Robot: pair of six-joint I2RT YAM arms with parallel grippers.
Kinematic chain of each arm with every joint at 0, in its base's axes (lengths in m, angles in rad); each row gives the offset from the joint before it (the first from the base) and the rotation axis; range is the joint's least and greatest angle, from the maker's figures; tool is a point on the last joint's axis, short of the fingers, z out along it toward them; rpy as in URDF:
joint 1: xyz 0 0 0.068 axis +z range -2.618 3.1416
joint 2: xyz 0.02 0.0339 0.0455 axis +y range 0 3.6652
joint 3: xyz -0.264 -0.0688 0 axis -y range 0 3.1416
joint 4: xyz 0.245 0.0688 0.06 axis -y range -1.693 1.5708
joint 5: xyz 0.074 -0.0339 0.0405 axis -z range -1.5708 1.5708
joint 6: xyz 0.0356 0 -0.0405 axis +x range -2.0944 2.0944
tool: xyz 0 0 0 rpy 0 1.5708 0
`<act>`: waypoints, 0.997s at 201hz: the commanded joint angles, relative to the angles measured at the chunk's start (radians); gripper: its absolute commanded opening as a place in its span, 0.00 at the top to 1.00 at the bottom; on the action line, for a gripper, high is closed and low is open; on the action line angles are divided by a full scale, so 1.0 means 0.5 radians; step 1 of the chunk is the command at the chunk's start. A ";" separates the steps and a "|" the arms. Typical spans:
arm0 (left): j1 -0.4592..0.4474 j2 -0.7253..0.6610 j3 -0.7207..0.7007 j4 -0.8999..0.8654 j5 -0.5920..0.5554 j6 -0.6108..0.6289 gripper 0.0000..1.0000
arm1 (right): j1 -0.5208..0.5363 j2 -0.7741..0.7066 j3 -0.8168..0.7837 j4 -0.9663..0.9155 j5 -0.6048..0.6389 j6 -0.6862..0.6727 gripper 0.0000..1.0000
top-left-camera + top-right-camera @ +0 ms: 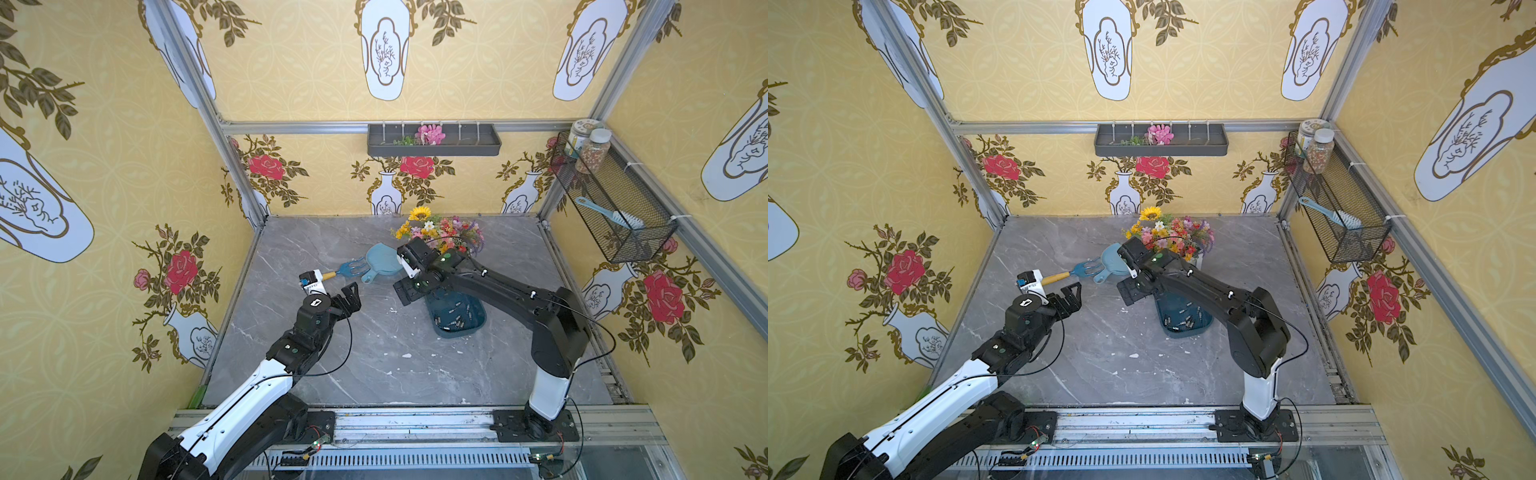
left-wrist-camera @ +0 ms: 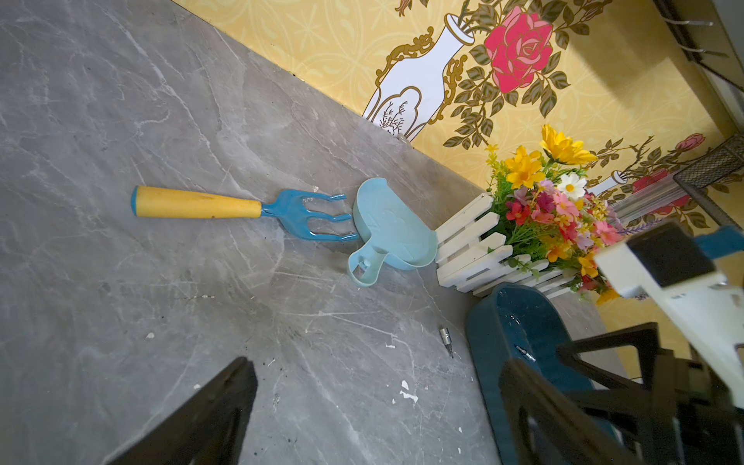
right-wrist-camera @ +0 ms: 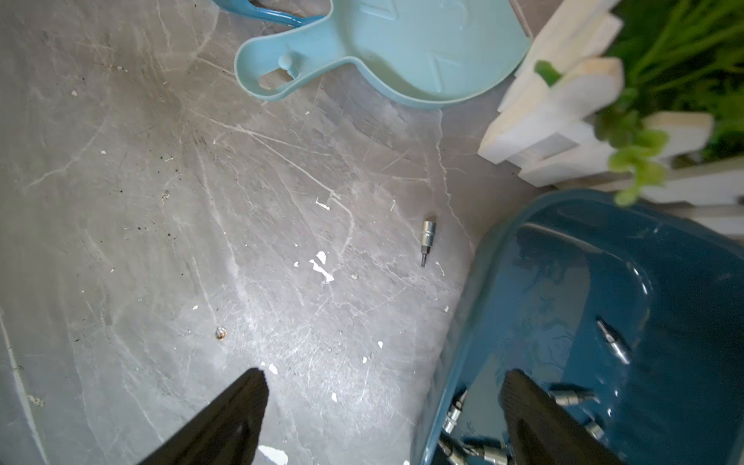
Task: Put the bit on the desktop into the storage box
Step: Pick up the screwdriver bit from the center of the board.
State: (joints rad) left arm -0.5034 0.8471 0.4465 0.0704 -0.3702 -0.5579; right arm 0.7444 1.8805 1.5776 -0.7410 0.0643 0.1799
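The left gripper [image 1: 353,297] hovered above the left half of the desktop [image 1: 374,365], its jaws spread wide and holding nothing. Just beyond it lay a garden fork [image 1: 338,273] with a yellow handle, its blue tines just beside a light blue dustpan [image 1: 380,259].

Farther right, the bit [image 3: 428,241] (a short silver piece with a ribbed collar) lay flat on the bare marble. It was outside the storage box [image 3: 563,261], just beside the box's outer wall and apart from it. In both top views the right arm hid it.

The right gripper [image 3: 386,374] hung over the spot where desktop and box met. Its jaws stood wide apart and empty. In the right wrist view one of its fingers [image 3: 225,414] showed against the marble and the other against the box's teal interior.

Several more bits lay scattered in the box. Just behind it, toward the back wall, stood a white picket planter [image 1: 440,230] of bright artificial flowers.
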 commanded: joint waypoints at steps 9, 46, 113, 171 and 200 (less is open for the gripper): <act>0.009 0.006 -0.013 -0.030 0.010 -0.013 0.00 | 0.013 0.169 0.141 -0.066 -0.014 -0.047 0.12; 0.010 0.015 -0.016 -0.036 0.010 -0.020 0.00 | 0.009 0.351 0.261 -0.080 0.000 -0.060 0.19; 0.013 0.045 -0.006 -0.033 0.006 -0.024 0.00 | -0.107 0.548 0.352 -0.067 -0.014 -0.007 0.30; 0.016 0.085 0.010 -0.021 0.007 -0.010 0.00 | -0.188 0.639 0.381 -0.101 -0.024 -0.024 0.38; 0.016 0.105 0.012 -0.009 0.008 -0.007 0.00 | -0.194 0.708 0.435 -0.137 -0.030 -0.038 0.42</act>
State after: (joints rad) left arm -0.4965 0.8925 0.4488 0.0521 -0.3702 -0.5690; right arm 0.6491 2.2101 1.7725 -0.7761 0.0460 0.1600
